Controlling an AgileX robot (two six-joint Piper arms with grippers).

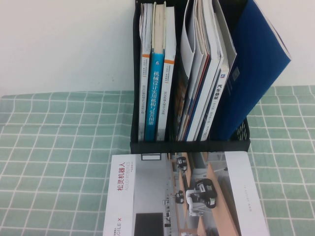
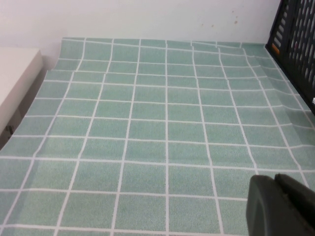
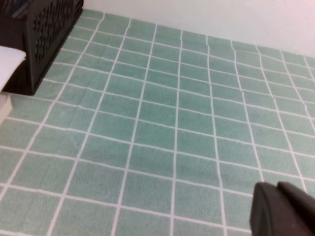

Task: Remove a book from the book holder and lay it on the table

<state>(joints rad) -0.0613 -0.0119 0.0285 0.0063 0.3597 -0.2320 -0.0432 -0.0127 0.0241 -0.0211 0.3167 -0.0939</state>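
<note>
The black mesh book holder (image 1: 189, 145) stands upright at the back of the green-checked table (image 1: 59, 147). In its right compartment the deep-blue book (image 1: 258, 64) leans outward to the right, its plain cover facing me. Neither gripper shows in the high view. In the left wrist view my left gripper (image 2: 274, 183) hovers over bare cloth, shut and holding nothing, with the holder's side (image 2: 295, 44) far off. My right gripper (image 3: 277, 187) is likewise shut and empty above the cloth on the holder's (image 3: 49, 29) other side.
A white magazine with robot photos (image 1: 147, 196) lies flat in front of the holder. A light-blue-spined book (image 1: 156, 93) and other volumes fill the left and middle compartments. A white wall backs the table. A pale block (image 2: 15, 78) sits at the table's left edge.
</note>
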